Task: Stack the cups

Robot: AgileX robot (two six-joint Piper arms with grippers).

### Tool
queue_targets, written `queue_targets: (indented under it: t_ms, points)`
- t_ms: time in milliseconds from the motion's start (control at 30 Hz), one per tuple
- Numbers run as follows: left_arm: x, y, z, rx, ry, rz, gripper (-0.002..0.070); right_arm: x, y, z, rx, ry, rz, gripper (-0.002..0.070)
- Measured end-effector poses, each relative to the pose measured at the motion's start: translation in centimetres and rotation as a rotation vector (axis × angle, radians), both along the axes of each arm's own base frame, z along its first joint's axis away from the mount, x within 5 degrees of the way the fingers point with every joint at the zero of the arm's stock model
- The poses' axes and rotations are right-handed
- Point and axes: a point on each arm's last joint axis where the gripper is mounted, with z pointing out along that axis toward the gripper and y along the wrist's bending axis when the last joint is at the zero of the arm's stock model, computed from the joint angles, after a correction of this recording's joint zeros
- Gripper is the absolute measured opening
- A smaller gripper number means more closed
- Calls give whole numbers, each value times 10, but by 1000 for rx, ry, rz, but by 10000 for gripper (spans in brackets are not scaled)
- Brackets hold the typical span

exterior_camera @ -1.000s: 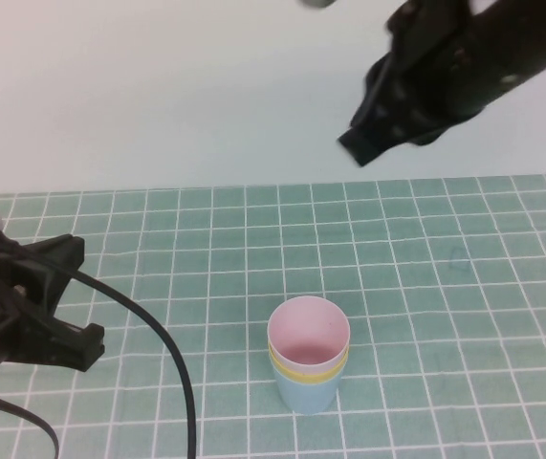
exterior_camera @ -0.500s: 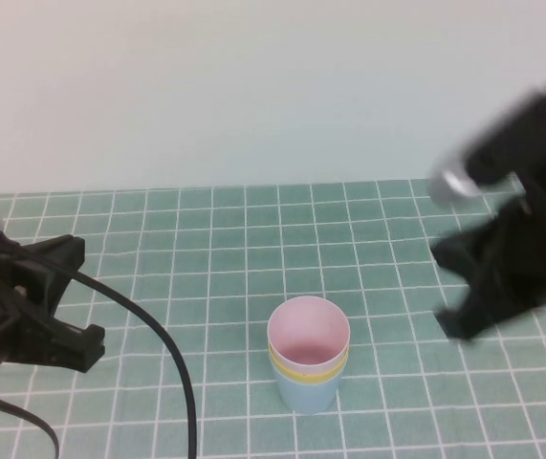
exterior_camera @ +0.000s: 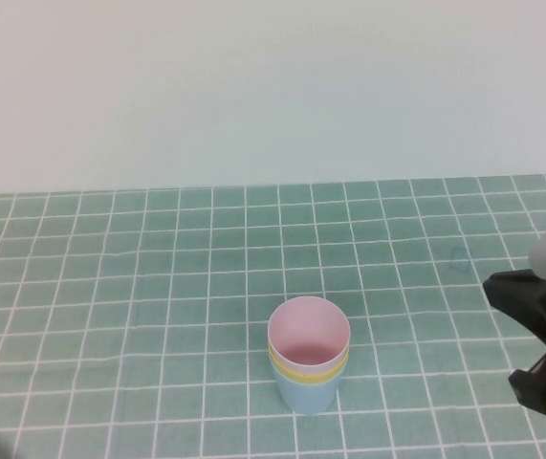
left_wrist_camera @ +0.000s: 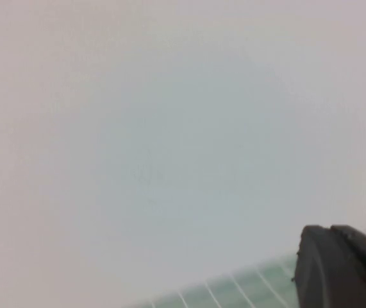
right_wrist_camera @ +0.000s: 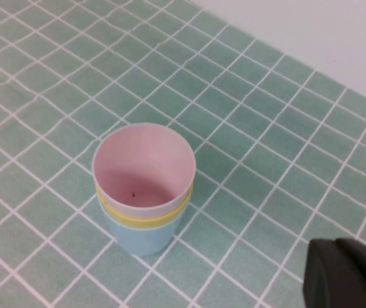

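Note:
The three cups stand nested in one upright stack in the middle of the green grid mat. The pink cup is on top, the yellow cup shows only as a band under it, and the light blue cup is at the bottom. My right gripper hangs at the mat's right edge, well apart from the stack, shut and empty. The left gripper is out of the high view; its own wrist view shows it shut, facing the pale wall, holding nothing.
The green grid mat covers the table up to a plain pale wall at the back. Nothing else stands on the mat.
The right arm swung down from the upper back to the mat's right edge. The left arm and its cable left the high view. The cup stack has not moved.

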Motion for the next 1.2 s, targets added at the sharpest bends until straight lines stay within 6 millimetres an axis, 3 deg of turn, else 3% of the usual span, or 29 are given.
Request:
queue_targets:
  t_ms: [167, 300, 467, 567, 733, 933, 1100, 1200]
  points:
    - [-38, 28, 15, -70, -174, 153, -1, 3, -3, 3, -79, -68, 20, 1]
    - [-56, 39, 18, -83, -255, 282, -1, -1, -12, 11, -69, -93, -18, 1]
    - [-63, 42, 20, -83, -287, 344, -1, -10, -54, 32, 86, -139, -243, 1]
    - [-63, 42, 19, -82, -287, 348, -1, -23, -81, 31, 229, -131, -428, 1]
    - [-63, 42, 19, -82, -287, 348, -1, -55, -115, 2, 324, -156, -638, 1]
    - [-60, 44, 12, -98, -199, 368, -1, -81, -129, -55, 339, -183, -739, 0]
    - [-55, 41, -18, -166, -72, 335, -1, -95, -132, -89, 355, -224, -755, 0]
    - [-54, 38, -46, -190, -46, 303, -1, -99, -131, -102, 385, -284, -732, 0]
